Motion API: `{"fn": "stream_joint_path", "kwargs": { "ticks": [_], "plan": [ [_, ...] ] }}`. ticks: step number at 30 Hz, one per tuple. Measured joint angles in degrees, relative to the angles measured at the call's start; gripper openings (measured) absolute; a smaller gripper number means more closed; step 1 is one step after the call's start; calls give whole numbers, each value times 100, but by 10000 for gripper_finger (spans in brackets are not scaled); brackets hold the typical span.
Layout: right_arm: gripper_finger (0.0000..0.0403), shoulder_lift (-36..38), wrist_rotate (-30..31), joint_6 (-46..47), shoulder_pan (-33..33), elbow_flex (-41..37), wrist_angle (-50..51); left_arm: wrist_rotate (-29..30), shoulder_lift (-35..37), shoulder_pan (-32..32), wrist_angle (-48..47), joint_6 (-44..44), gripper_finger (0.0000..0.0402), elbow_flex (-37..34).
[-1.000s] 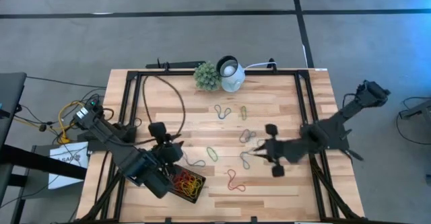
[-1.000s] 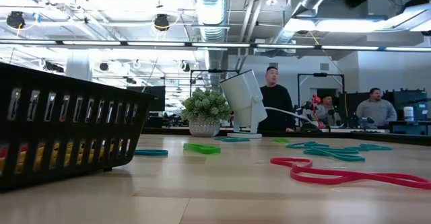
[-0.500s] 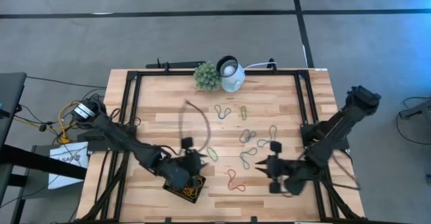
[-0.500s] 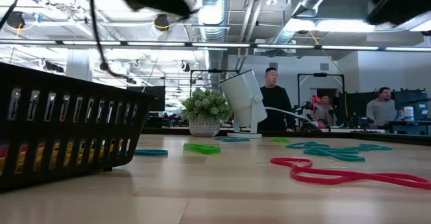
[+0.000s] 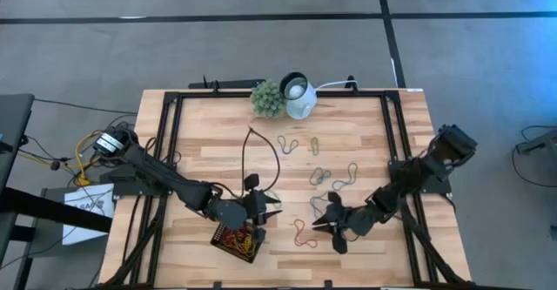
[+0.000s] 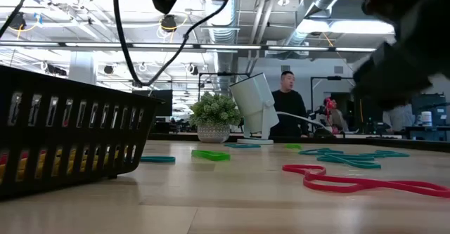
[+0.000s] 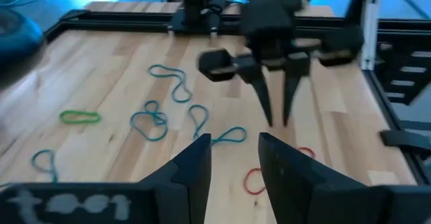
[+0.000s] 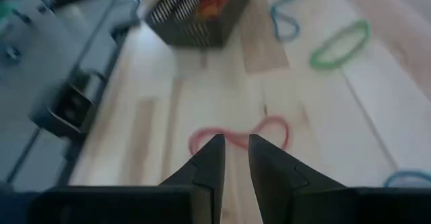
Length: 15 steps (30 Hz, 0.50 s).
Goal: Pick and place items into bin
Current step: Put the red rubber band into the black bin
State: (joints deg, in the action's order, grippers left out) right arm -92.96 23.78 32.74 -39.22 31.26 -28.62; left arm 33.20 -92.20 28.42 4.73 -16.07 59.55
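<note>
The black bin (image 5: pixel 228 241) sits near the table's near-left part with red, orange and yellow bands inside; it also shows in the low view (image 6: pixel 63 135). Loose bands lie flat on the wood: a red one (image 5: pixel 303 232), teal ones (image 5: pixel 320 178) and green ones (image 5: pixel 314 145). My left gripper (image 5: pixel 270 209) hovers open just right of the bin's far end, holding nothing (image 7: pixel 234 157). My right gripper (image 5: pixel 318 225) hangs over the red band (image 8: pixel 239 136), fingers pointing mostly left with a narrow gap (image 8: pixel 236 153), apart from the band.
A green plant ball (image 5: pixel 268 98) and a white round lamp (image 5: pixel 298 97) stand at the far edge. Black frame rails (image 5: pixel 393 133) border the table. A black cable (image 5: pixel 265 151) loops above the left arm. People stand in the room beyond (image 6: pixel 288 111).
My left gripper has swung from beyond the bin's far side toward the table's right, ending just right of the bin's far end. My right gripper has moved toward the near edge and the left, coming over the red band. The bands and bin have stayed put.
</note>
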Motion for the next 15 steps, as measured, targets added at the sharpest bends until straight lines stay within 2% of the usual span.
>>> {"fn": "stream_joint_path", "kwargs": {
  "ticks": [4,7,12,15],
  "plan": [
    [63,-558,-21,-16,-79,147,-70,344,0,-17,-7,-330,114,-2],
    [63,-923,-34,-22,-136,182,-278,337,0,-44,-40,-551,114,-2],
    [63,-893,53,-75,-96,97,-1067,112,0,-39,-82,-621,114,-2],
    [63,-875,33,-150,-91,64,-1022,-97,0,-37,-106,-624,114,-2]
  ]
}}
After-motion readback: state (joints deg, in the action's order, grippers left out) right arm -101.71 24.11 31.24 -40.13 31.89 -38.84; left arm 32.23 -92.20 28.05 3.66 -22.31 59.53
